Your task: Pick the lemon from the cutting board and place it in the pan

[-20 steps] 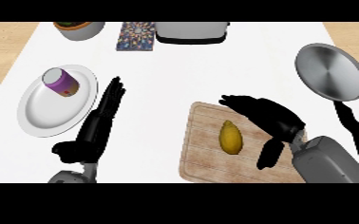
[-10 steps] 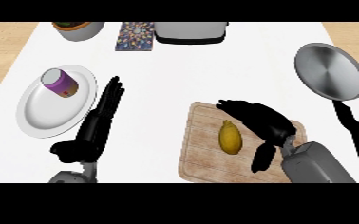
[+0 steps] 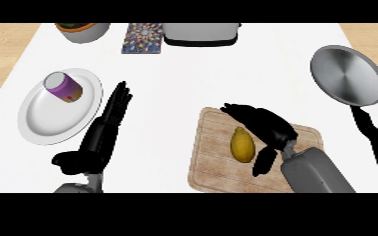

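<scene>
The lemon point(image 3: 242, 143) lies on the cutting board point(image 3: 214, 165), just left of the right hand point(image 3: 267, 126), whose fingers are relaxed and hold nothing. The pan point(image 3: 345, 75) sits apart at the counter's point(image 3: 192, 80) right. The left hand point(image 3: 103, 130) rests flat, fingers straight, beside a plate point(image 3: 44, 120) carrying a purple cup point(image 3: 62, 86).

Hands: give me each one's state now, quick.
Left hand: open, fingers straight, holding nothing.
Right hand: open beside the lemon, not holding it.
</scene>
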Controlling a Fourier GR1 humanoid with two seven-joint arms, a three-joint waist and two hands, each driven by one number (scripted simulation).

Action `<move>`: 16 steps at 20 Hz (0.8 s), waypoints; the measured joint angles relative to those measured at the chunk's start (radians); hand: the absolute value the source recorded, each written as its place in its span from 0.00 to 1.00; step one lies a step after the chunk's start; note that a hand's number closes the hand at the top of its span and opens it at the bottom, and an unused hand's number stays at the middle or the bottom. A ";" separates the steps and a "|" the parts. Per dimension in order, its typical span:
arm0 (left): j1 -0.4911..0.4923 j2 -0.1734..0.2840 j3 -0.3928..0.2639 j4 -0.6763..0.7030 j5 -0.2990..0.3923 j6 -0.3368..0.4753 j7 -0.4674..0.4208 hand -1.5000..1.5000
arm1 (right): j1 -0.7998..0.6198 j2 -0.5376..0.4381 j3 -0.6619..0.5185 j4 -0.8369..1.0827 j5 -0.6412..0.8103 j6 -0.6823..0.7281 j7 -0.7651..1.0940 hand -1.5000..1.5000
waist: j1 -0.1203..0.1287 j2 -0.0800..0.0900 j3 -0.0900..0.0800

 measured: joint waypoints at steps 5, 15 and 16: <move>0.008 -0.025 0.000 0.000 -0.023 -0.001 0.002 0.50 | -0.040 0.049 -0.015 0.114 0.063 -0.012 -0.020 0.00 | 0.001 0.000 0.000; -0.007 -0.032 0.031 0.013 -0.030 -0.029 0.006 0.50 | -0.100 0.051 0.017 0.272 0.216 -0.097 -0.173 1.00 | 0.000 -0.010 -0.006; -0.005 -0.034 0.031 0.015 -0.036 -0.028 0.004 0.50 | -0.093 0.045 0.015 0.272 0.223 -0.109 -0.195 1.00 | 0.001 -0.010 -0.006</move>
